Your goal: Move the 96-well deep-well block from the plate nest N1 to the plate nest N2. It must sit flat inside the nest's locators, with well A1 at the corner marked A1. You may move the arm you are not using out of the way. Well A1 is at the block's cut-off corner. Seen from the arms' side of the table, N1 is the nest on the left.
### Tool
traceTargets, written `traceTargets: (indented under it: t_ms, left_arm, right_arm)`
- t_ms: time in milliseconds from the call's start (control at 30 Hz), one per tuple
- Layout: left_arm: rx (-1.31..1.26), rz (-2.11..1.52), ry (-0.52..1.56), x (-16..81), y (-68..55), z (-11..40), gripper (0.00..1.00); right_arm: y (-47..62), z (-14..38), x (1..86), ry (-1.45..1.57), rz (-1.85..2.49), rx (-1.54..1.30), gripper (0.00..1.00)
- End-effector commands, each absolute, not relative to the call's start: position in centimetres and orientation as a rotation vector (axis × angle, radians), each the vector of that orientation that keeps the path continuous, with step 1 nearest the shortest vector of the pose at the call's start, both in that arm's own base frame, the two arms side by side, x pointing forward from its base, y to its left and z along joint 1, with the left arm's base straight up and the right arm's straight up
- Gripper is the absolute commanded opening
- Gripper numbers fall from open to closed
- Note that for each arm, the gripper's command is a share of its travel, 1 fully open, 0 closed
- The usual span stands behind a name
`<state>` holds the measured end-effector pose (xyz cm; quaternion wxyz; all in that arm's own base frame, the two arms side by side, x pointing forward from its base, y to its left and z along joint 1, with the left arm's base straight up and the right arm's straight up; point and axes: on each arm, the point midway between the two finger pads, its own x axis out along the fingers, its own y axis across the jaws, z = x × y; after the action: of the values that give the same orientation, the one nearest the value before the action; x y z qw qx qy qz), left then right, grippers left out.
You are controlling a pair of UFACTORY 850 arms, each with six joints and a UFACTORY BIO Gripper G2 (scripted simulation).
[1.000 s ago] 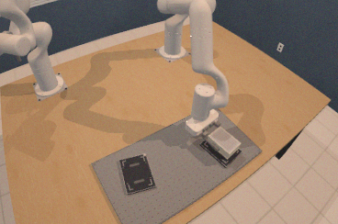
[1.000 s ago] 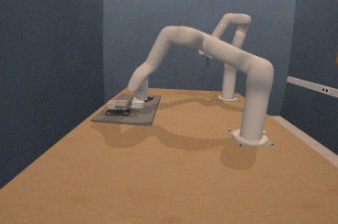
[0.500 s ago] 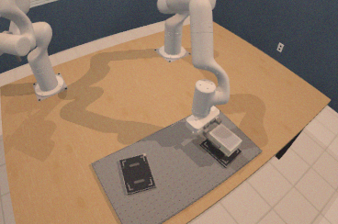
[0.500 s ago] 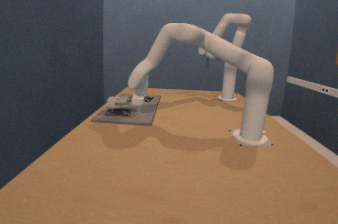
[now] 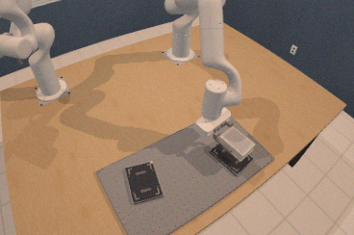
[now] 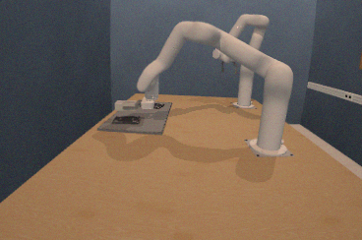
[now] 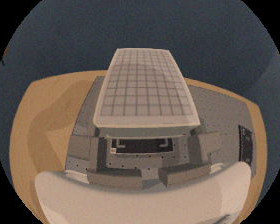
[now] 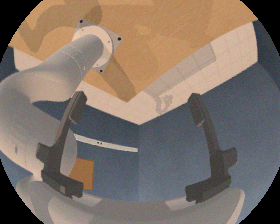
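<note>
The pale deep-well block (image 5: 237, 142) (image 6: 127, 105) (image 7: 147, 90) is raised above nest N1 (image 5: 216, 154) (image 6: 127, 120) (image 7: 141, 146), with a gap below it. My left gripper (image 5: 226, 135) (image 6: 137, 105) (image 7: 149, 132) is shut on the block, gripping its end nearest the gripper; the rest sticks out in front. The block's cut-off corner cannot be made out. Nest N2 (image 5: 143, 182) (image 6: 158, 106) (image 7: 246, 145) is dark and empty, with white marks at its corners and in its middle. My right gripper (image 6: 229, 68) (image 8: 137, 102) is open and empty, high up and far from the block.
Both nests stand on a grey perforated plate (image 5: 180, 195) (image 6: 152, 125) (image 7: 216, 112) near the edge of the wooden table (image 5: 130, 94) (image 6: 197, 185). The right arm (image 5: 44, 72) (image 6: 246, 87) is back by its own base, away from the plate.
</note>
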<state>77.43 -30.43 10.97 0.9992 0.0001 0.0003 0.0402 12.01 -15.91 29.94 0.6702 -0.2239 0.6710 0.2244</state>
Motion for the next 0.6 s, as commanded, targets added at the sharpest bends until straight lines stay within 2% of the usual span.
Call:
traceTargets:
  t_ms: [0,567]
  left_arm:
    - [-0.001,0.08,-0.002,77.52,-30.47,11.88,0.0]
    - [-0.001,0.08,-0.002,77.51,-30.47,12.38,0.0]
  right_arm:
    - [-15.93,29.98,12.05,1.512,0.505,-0.505,1.0]
    - [-15.93,29.98,12.05,1.512,0.505,-0.505,1.0]
